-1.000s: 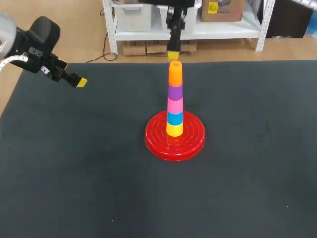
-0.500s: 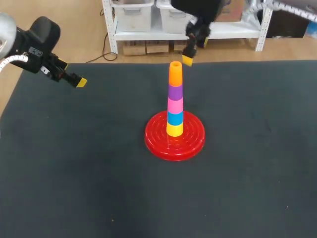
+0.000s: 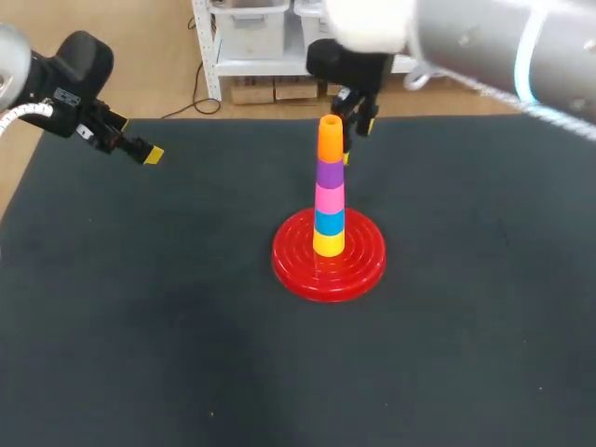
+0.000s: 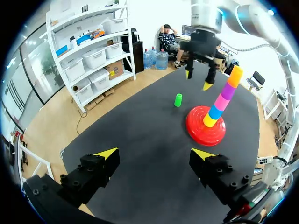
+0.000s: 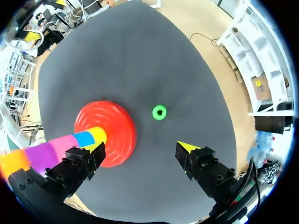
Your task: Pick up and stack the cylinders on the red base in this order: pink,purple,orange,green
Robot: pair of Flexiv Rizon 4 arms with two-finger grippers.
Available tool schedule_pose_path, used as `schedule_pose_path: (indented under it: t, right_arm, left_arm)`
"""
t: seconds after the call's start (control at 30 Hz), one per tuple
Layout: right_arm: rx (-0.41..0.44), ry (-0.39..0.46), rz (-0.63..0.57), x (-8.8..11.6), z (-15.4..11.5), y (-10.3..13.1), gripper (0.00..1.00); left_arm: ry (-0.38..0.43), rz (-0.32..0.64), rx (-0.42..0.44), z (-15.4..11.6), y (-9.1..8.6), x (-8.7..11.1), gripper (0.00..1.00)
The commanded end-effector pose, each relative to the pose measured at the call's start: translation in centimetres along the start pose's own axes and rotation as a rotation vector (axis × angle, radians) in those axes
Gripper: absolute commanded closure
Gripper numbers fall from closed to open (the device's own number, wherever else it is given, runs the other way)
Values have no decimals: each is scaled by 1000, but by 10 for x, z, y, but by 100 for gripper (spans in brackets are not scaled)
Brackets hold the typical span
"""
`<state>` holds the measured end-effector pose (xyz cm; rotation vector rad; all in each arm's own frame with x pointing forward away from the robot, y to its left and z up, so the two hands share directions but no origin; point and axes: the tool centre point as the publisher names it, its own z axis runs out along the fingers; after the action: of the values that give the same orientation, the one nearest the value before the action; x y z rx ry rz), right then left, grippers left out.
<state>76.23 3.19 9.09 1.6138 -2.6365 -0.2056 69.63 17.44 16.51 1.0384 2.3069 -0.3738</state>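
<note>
The orange cylinder (image 3: 330, 140) tops the stack on the red base (image 3: 289, 259), in the middle of the frame. The green cylinder (image 5: 159, 112) stands on the surface (image 3: 140, 326) ahead of the right gripper (image 5: 141, 147), which is spread and empty. The left gripper (image 4: 155, 153), at the head view's upper left, is spread too.

Robotics lab, bench setup. Evidence: two industrial arms, left arm (image 3: 65, 84) and right arm (image 3: 484, 37), worked over table (image 3: 140, 326) covered in dark mat; yellow-tipped two-finger grippers; toy cylinder stack on red base (image 3: 328, 261), loose green cylinder (image 4: 178, 100).
</note>
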Motion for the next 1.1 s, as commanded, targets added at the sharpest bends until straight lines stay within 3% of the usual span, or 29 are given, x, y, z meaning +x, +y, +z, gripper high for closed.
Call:
schedule_pose_path:
  t: [0.03, 1.1]
  right_arm:
    - [-25, 126, -10, -31, 14, -20, 0]
    - [-38, 257, -14, -58, 62, -46, 0]
  left_arm:
    - [2, 0, -1, 0, 0, 0, 0]
    - [2, 0, -1, 0, 0, 0, 0]
